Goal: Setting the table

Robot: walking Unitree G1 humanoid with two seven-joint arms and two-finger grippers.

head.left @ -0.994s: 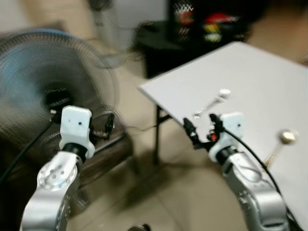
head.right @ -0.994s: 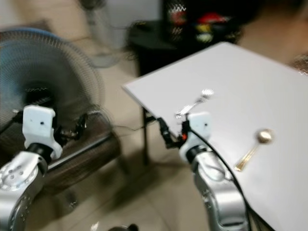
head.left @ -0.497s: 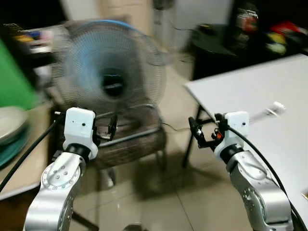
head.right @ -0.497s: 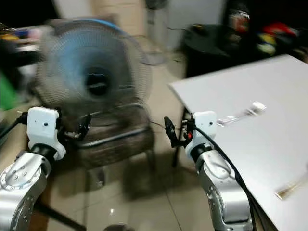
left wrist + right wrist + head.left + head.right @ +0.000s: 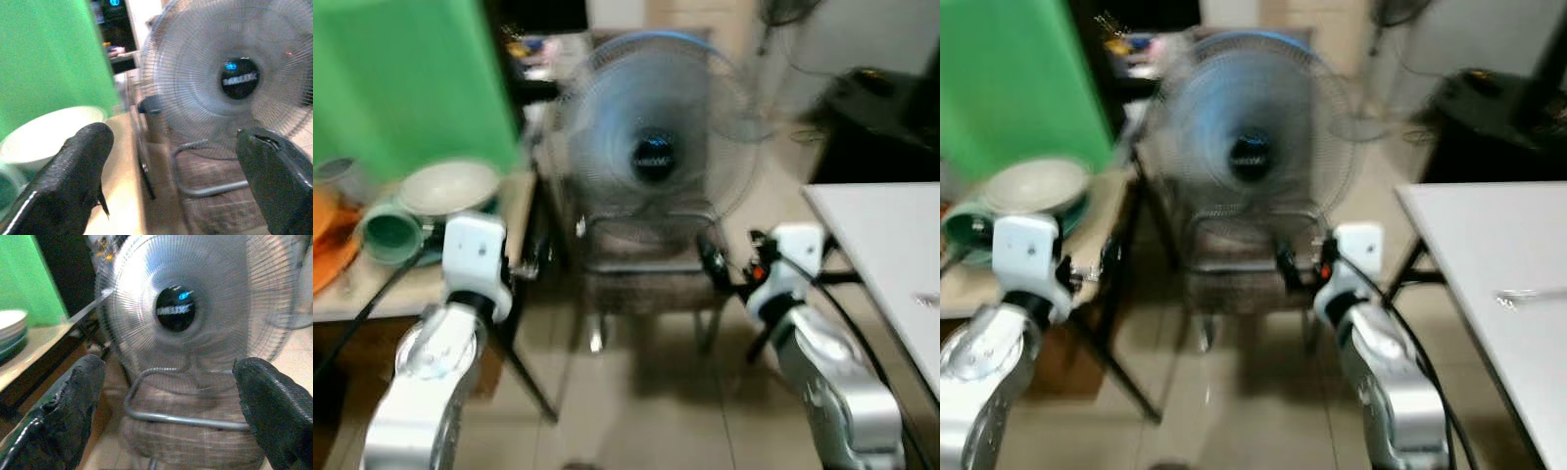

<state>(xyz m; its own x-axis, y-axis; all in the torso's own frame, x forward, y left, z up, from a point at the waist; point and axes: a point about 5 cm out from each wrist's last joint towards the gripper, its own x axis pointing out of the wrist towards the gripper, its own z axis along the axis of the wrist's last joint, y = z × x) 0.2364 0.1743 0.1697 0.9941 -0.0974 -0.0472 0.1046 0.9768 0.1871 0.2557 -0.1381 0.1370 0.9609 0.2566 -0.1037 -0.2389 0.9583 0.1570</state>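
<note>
— Swung left again, the camera: the fork (image 5: 1528, 293) on the white surface (image 5: 1489, 245) now sits at the far right.
— And the bowl (image 5: 448, 186)?
— On the wooden surface (image 5: 372, 289), beside a green cup (image 5: 389, 231).
— Fingers?
— Left gripper (image 5: 171, 181) and right gripper (image 5: 166, 416) both wide open, empty, facing the fan (image 5: 651, 147).

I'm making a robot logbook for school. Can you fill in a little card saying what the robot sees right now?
Middle: fan standing on a chair
Left side: wooden table with white bowl, green cup
Right side: white table with a fork
Left gripper: fingers open, holding nothing
Right gripper: fingers open, holding nothing
Picture: blurry
</note>
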